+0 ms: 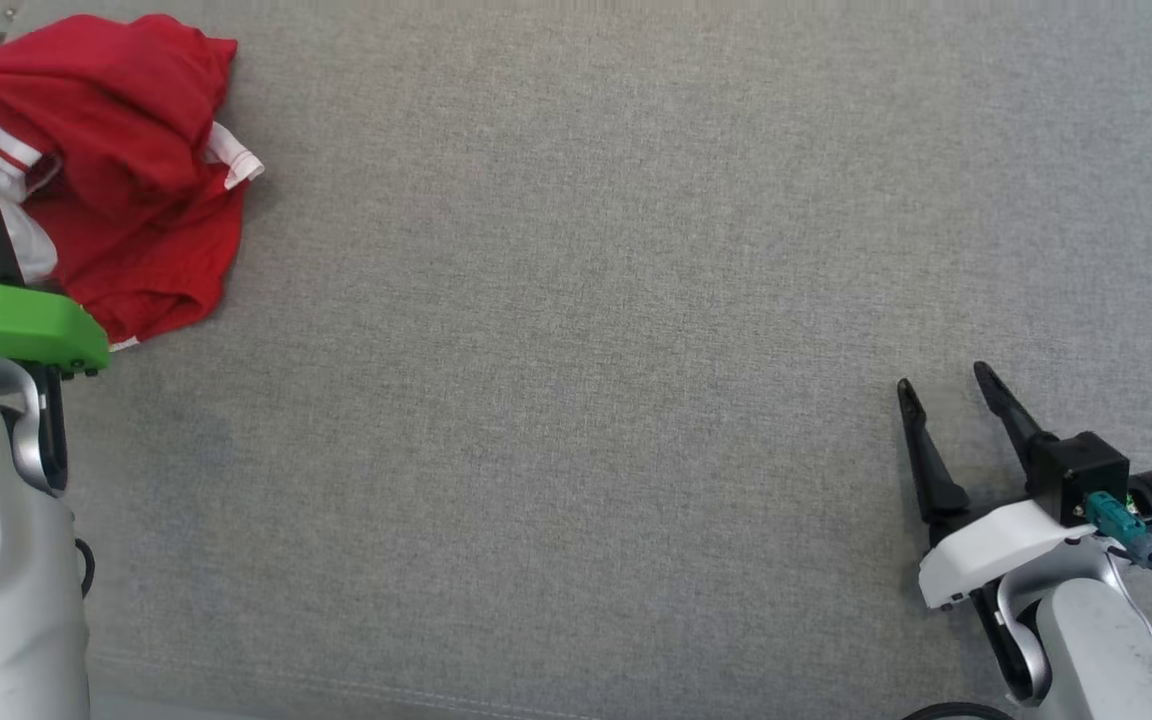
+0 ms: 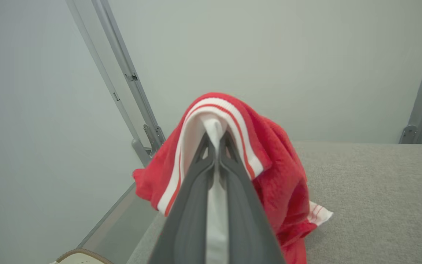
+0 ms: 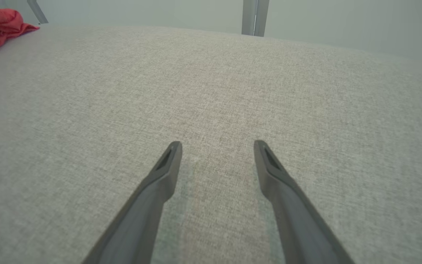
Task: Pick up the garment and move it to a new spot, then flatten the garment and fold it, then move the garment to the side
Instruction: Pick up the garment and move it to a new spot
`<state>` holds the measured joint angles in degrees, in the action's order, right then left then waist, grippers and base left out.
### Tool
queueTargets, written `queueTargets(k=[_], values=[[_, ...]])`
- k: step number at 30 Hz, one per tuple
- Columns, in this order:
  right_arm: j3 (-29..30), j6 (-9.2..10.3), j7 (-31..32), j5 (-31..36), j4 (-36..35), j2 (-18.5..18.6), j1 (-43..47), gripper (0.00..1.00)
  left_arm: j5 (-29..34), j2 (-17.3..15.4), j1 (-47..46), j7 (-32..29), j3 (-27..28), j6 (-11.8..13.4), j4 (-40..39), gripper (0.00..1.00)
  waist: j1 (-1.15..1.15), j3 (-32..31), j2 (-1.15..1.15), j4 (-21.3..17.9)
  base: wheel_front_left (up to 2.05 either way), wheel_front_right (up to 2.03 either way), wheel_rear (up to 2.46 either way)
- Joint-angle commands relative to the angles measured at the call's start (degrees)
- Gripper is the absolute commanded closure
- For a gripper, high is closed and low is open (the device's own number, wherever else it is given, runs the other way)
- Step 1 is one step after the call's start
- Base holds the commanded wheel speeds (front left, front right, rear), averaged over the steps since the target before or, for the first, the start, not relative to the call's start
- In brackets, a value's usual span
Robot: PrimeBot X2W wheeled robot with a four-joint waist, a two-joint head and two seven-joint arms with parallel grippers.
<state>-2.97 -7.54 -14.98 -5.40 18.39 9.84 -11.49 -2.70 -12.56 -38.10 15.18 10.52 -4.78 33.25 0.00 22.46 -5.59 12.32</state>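
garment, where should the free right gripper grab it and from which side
Probably the white-striped cuff jutting from the right edge of the garment: it sticks out loose, clear of the heap. The right gripper, open, could come in low from the right, since the left gripper is shut on the striped band at the left.

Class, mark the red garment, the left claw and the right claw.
red garment (image 1: 126, 130), head view, crumpled red cloth.
left claw (image 2: 216, 141), left wrist view, between fingertips.
right claw (image 3: 217, 144), right wrist view, between fingertips.
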Motion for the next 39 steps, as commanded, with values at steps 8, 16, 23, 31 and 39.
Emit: queueTargets(k=[8, 16, 23, 31, 39], values=[[-0.1, 0.10, -0.1, -0.7, 1.1, -3.0, 2.4, 0.00, 1.4, -0.9, -1.6, 0.0, -5.0, -2.1, -11.9, 1.00, 0.00, -7.6, 0.00, -2.8, 0.00, 0.00, 0.00], [0.7, 0.10, -0.1, -1.2, 1.1, -4.6, 3.5, 0.00, -1.6, 1.2, -3.5, 0.0, -12.5, -2.7, -19.4, 1.00, 0.00, -9.7, 0.00, -8.6, 0.00, 0.00, 0.00], [1.0, 0.10, -0.1, -1.3, 0.4, -5.6, 3.4, 0.00, -6.2, 4.5, -3.0, 0.0, -22.0, -2.8, -23.1, 1.00, 0.00, -9.5, 0.00, -16.9, 0.00, 0.00, 0.00], [2.4, 0.10, -0.1, -1.6, 0.3, -6.2, 3.5, 0.00, -10.6, 8.3, -4.0, 0.0, -29.8, -2.8, -24.0, 1.00, 0.00, -7.7, 0.00, -25.3, 0.00, 0.00, 0.00], [3.3, 0.09, -0.1, -2.2, 0.2, -6.6, 3.5, 0.00, -10.4, 8.0, 0.3, -0.1, -26.5, -2.7, -12.8, 1.00, 0.00, -6.6, 0.00, -27.8, 0.00, 0.00, 0.00]])
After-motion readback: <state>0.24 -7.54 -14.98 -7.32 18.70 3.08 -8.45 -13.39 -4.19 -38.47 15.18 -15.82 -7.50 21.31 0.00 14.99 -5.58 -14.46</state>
